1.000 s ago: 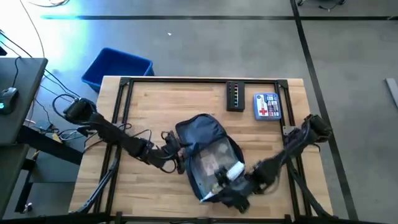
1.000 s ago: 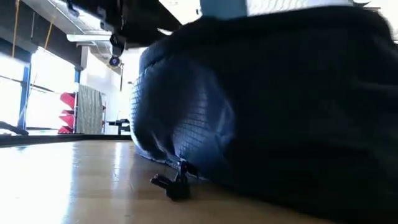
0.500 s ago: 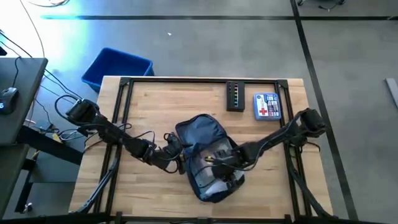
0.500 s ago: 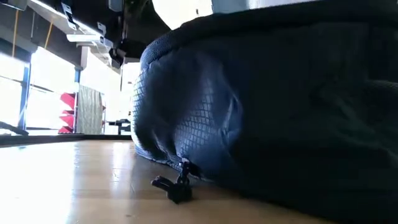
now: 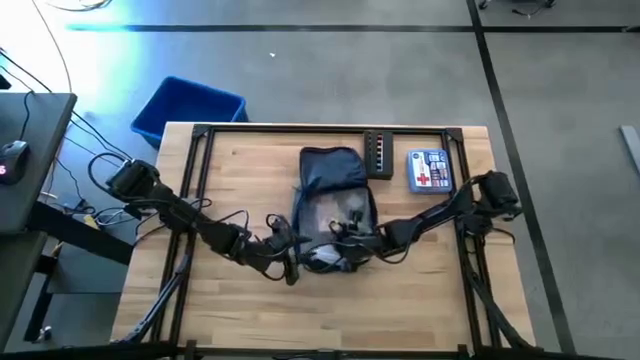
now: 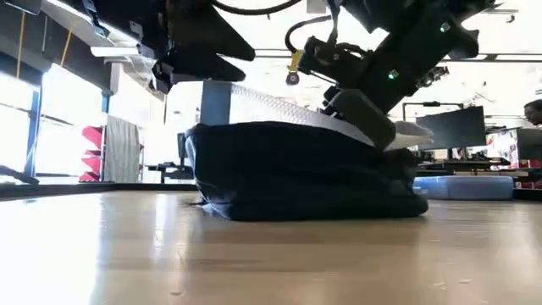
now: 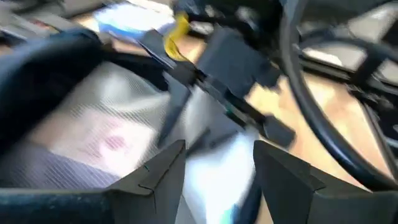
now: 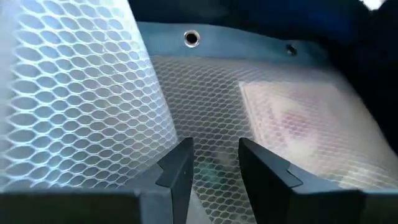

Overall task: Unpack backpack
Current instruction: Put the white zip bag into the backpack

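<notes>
Left pincer [image 5: 283, 248] at the backpack's [image 5: 330, 175] near-left edge, fingers spread, holding nothing. Backpack lies flat mid-worktop [image 5: 240, 310], mouth facing up, mesh pouch [image 5: 335, 215] showing inside. Right pincer [image 5: 345, 240] over the mouth, fingers parted just above the pouch mesh, nothing gripped.

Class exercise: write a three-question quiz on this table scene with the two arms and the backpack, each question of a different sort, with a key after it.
1. True or false: the backpack lies on the floor beside the blue bin.
2. Which gripper reaches the backpack from the first-aid kit's side? A) left B) right
3. Fill in: the right gripper has its fingers over a pale ____ pouch.

Key: 1 false, it lies on the table. 2 B; the left gripper is at the other side. 3 mesh.
</notes>
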`<action>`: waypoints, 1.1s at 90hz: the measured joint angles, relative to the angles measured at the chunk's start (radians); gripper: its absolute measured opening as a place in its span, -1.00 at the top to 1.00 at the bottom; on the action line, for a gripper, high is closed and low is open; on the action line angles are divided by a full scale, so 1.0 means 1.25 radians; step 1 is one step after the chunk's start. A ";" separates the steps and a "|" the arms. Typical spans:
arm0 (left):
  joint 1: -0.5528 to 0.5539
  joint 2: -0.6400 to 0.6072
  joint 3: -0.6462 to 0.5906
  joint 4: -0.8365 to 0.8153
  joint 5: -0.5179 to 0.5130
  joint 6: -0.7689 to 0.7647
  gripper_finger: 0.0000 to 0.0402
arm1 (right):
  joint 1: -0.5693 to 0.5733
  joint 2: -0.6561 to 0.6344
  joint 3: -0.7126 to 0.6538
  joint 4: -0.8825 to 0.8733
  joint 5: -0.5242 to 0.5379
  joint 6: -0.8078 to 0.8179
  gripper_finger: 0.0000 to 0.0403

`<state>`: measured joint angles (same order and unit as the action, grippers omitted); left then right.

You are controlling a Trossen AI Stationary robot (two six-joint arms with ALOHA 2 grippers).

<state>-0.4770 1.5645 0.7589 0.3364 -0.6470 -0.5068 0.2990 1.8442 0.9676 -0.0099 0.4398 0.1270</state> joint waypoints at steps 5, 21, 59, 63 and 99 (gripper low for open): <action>0.000 0.013 0.000 -0.002 0.012 -0.004 0.16 | 0.003 0.000 0.000 -0.004 -0.015 0.000 0.42; 0.005 0.097 0.015 0.010 0.200 0.126 0.16 | 0.009 0.000 0.000 -0.006 -0.024 0.004 0.42; -0.052 0.251 0.345 -0.355 0.150 0.308 0.16 | 0.009 0.000 0.000 -0.013 -0.043 0.003 0.42; -0.069 0.258 0.395 -0.436 0.118 0.305 0.16 | 0.009 0.000 0.000 -0.013 -0.045 0.003 0.42; -0.148 0.271 0.552 -0.601 0.085 0.283 0.16 | 0.004 0.000 0.000 -0.014 -0.045 0.024 0.42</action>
<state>-0.6620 1.9033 1.4483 -0.4145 -0.5410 -0.1533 0.3036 1.8439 0.9680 -0.0273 0.3840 0.1573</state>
